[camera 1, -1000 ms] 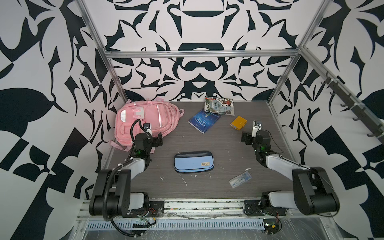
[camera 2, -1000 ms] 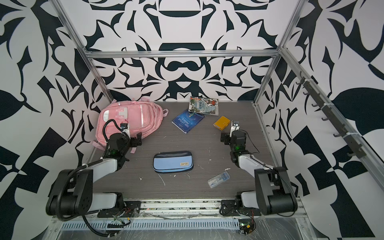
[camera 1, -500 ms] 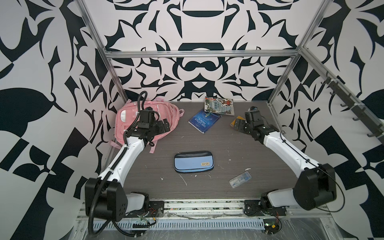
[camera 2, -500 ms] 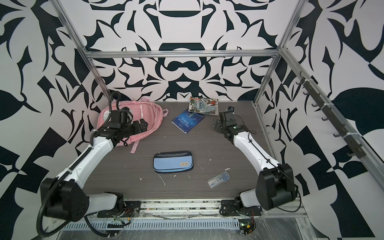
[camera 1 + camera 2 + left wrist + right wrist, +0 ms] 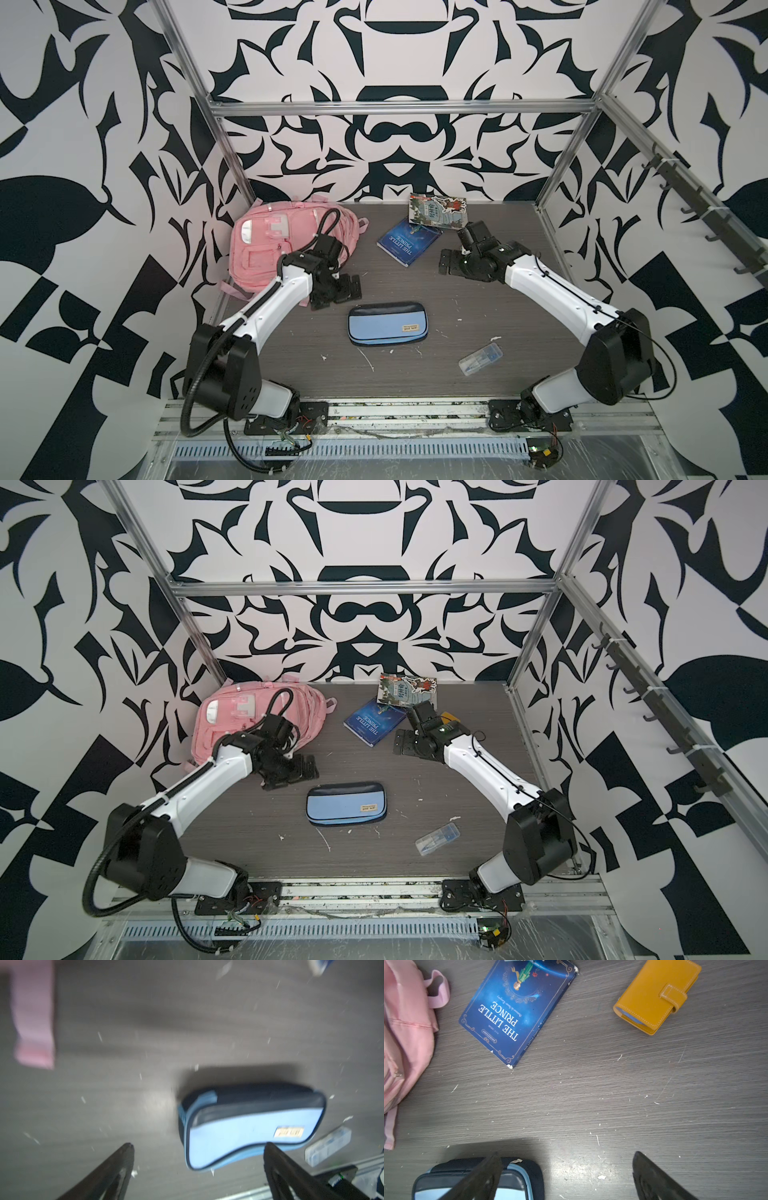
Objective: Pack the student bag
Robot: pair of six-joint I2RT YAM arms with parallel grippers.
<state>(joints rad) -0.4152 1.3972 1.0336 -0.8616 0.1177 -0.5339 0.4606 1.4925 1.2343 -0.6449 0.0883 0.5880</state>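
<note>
The student bag point(image 5: 266, 245) point(image 5: 232, 725), a pink backpack, lies at the back left of the table; its side shows in the right wrist view point(image 5: 404, 1032). My left gripper point(image 5: 337, 292) point(image 5: 291, 773) point(image 5: 199, 1145) hovers open just right of the bag and behind the light-blue and navy pencil case point(image 5: 388, 324) point(image 5: 249, 1124). My right gripper point(image 5: 446, 262) point(image 5: 401, 744) point(image 5: 566, 1154) hangs open over bare table, right of the blue book point(image 5: 409, 245) point(image 5: 517, 1009). Both hold nothing.
A comic book point(image 5: 438, 210) lies at the back wall, overlapping the blue book. A yellow wallet point(image 5: 656, 997) point(image 5: 451, 717) sits beside my right wrist. A clear plastic case point(image 5: 480, 359) point(image 5: 328, 1145) lies front right. A pink strap point(image 5: 34, 1018) trails from the bag.
Both arms unfolded. The left gripper then came off the bag toward the pencil case. The right gripper swung left from the wallet. Both stayed open.
</note>
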